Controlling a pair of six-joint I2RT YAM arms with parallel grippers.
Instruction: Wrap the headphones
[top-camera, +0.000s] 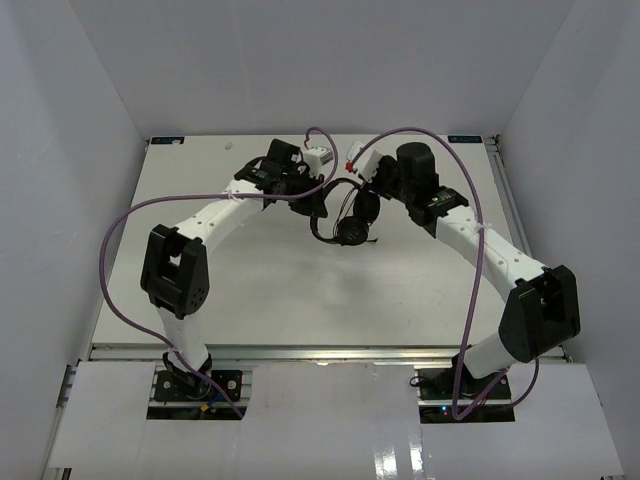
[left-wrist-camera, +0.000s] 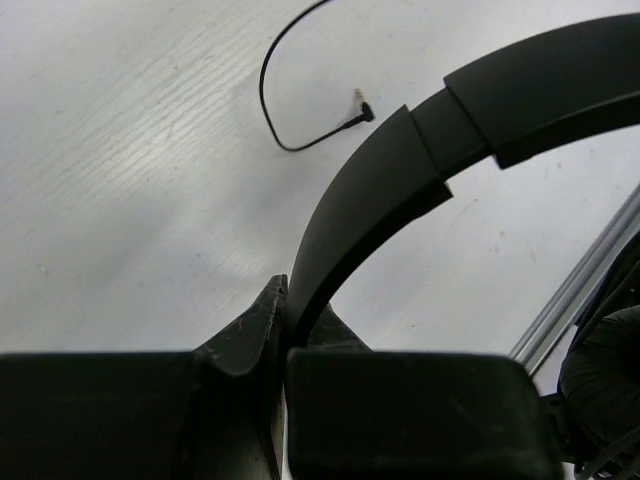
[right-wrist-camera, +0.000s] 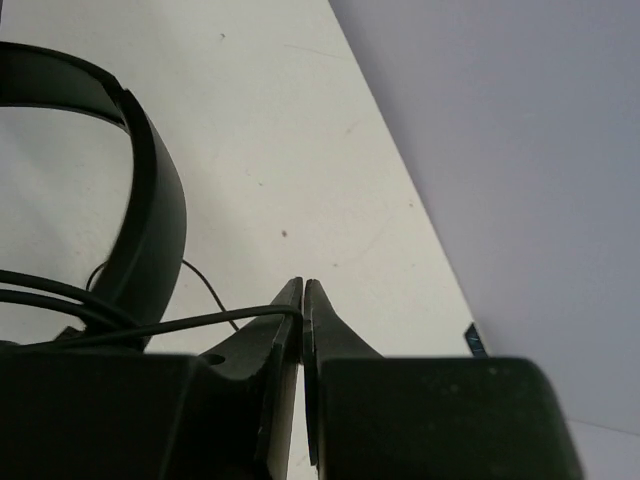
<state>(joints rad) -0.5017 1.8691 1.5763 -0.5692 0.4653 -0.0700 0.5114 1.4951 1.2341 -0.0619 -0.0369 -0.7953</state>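
The black headphones (top-camera: 352, 215) hang between the two arms over the middle of the table. My left gripper (left-wrist-camera: 290, 305) is shut on their headband (left-wrist-camera: 400, 170), which arches up and to the right. An earcup (left-wrist-camera: 605, 365) shows at the lower right of the left wrist view. My right gripper (right-wrist-camera: 303, 295) is shut on the thin black cord (right-wrist-camera: 180, 322), which runs left toward the headband (right-wrist-camera: 150, 220). The cord's free end with its plug (left-wrist-camera: 362, 112) dangles in the air.
White walls close in the table (top-camera: 250, 290) on three sides. The back wall stands close to my right gripper. Purple arm cables (top-camera: 110, 250) loop out beside both arms.
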